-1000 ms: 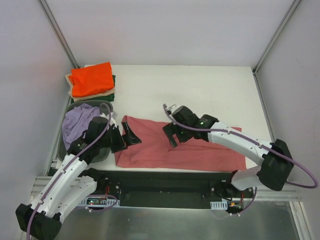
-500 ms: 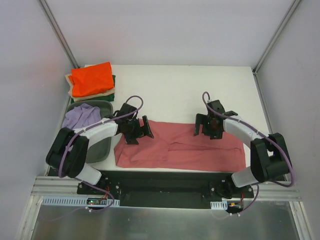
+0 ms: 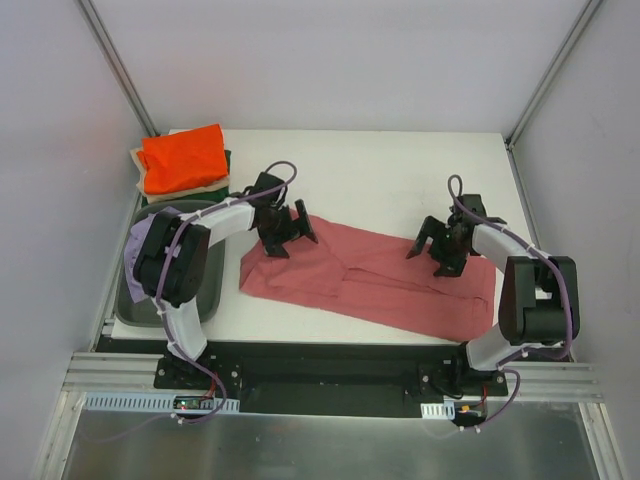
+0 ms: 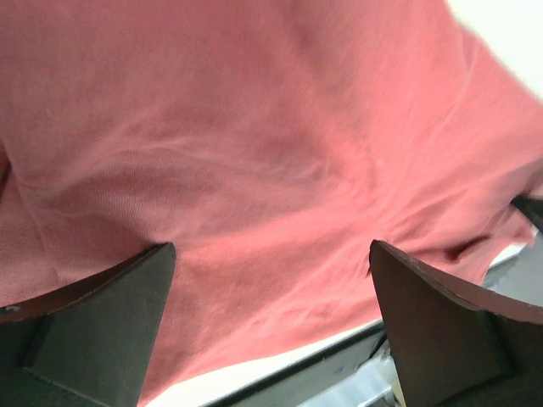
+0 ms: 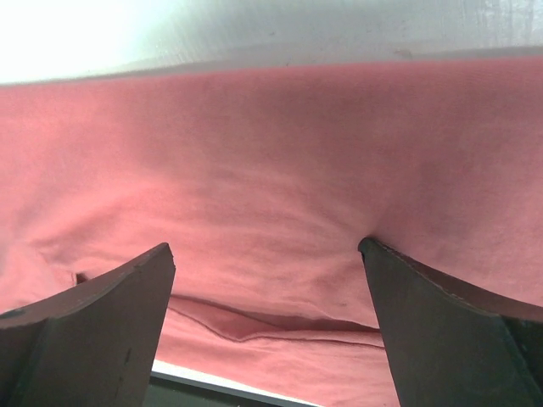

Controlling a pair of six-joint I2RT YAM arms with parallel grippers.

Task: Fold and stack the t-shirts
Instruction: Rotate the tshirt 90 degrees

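Note:
The dusty rose-red t-shirt lies spread in a long band across the near half of the table, slanting from back left to front right. My left gripper is open, with its fingertips down on the shirt's far left edge; the cloth fills the left wrist view between the spread fingers. My right gripper is open on the shirt's far right edge, and the cloth puckers at its fingers. The orange shirt tops a stack over beige and dark green shirts.
The grey bin stands at the left edge with the lavender shirt in it. The folded stack sits at the back left corner. White table lies beyond the shirt. Metal frame posts rise at both back corners.
The right gripper has swung outward and the left one back along the shirt's far edge. The shirt's left part has shifted away from the front edge, so it now lies slanted.

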